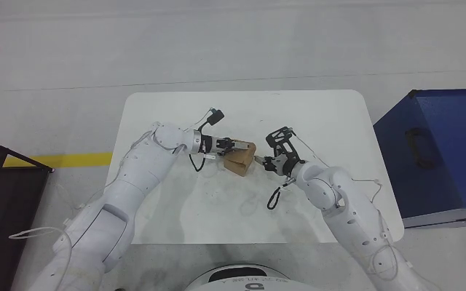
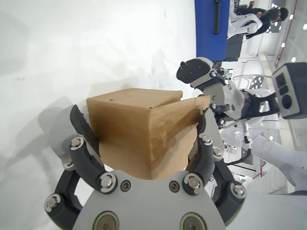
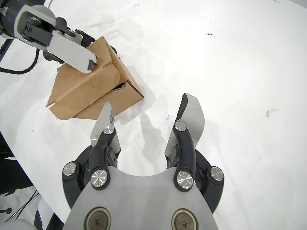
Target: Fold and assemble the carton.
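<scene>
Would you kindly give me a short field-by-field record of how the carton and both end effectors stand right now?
Carton: carton, brown cardboard, folded into a box shape, on the white table; a gap shows at one corner.
Left end effector: left end effector open around the carton, a finger on each side.
Right end effector: right end effector open, beside the carton; contact by its nearer finger cannot be told.
Surroundings: blue bin beyond the table's edge.
Task state: assembly not finished.
</scene>
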You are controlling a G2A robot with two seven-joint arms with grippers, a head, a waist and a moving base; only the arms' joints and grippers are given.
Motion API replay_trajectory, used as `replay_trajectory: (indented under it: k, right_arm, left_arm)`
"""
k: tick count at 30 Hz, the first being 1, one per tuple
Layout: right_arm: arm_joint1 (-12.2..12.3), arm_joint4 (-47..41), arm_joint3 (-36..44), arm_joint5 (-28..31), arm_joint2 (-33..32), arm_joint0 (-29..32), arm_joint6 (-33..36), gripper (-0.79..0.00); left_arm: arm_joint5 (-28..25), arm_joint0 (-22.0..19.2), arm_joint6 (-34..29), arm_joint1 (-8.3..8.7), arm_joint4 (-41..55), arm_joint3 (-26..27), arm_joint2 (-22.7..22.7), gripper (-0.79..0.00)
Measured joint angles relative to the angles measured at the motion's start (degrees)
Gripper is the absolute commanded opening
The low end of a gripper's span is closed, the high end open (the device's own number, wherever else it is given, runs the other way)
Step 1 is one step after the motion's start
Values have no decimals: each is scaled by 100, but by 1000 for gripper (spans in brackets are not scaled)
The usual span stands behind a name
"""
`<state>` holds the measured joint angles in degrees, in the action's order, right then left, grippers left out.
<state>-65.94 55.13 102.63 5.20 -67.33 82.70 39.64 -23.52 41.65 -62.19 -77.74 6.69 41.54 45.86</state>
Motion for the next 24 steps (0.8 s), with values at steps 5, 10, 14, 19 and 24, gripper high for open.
replay_trajectory:
  k: [5, 10, 14, 19, 24]
  right_arm:
    - [10, -9, 160, 4, -63, 92, -128, -286]
    - [16, 47, 275, -61, -123, 164, -247, -277]
    - [30, 38, 444, 51, -167, 264, -309, -280]
    - [27, 29, 487, 131, -115, 262, -329, -280]
    - [2, 49, 362, 165, 48, 116, -260, -271]
  left_arm:
    - [-67, 27, -35, 35, 26, -19, 77, 0]
    - [-43, 63, -29, 50, -17, 39, 92, 0]
    - [-16, 91, -23, 51, -36, 80, 88, 0]
    - [9, 100, -26, 52, -55, 92, 91, 0]
    - [-6, 118, -15, 52, -26, 97, 108, 0]
